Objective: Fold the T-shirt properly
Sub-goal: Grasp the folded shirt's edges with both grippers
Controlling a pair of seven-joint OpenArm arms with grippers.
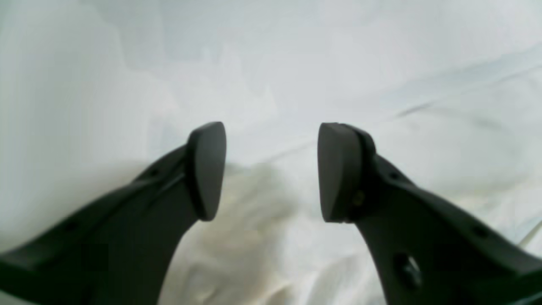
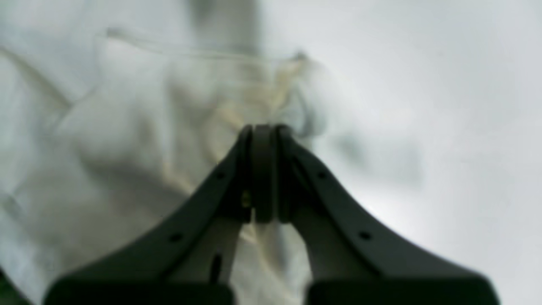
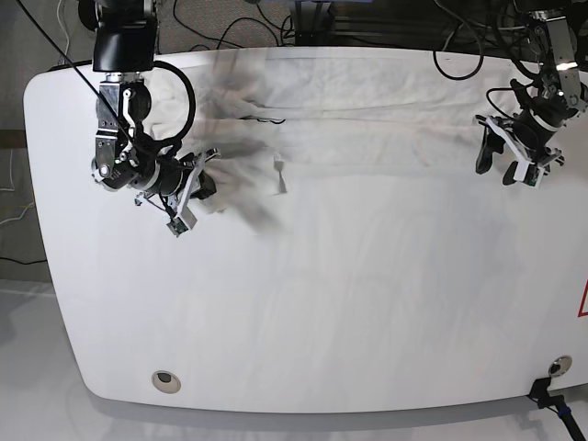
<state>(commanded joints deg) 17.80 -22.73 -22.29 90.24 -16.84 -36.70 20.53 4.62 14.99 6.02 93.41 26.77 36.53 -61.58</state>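
Right hand (image 2: 264, 131) pinched onto soft, creased white T-shirt (image 2: 127, 127); left hand (image 1: 271, 169) spread wide, empty.

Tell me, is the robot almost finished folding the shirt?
Not nearly. Done: folded lengthwise into a long strip; the large white cotton T-shirt lies rumpled along the far edge of the white table, plain side showing. In hand: the right pincer is shut on a bunch of the cloth, while the left pincer is open and holds nothing. Left: the remaining folds.
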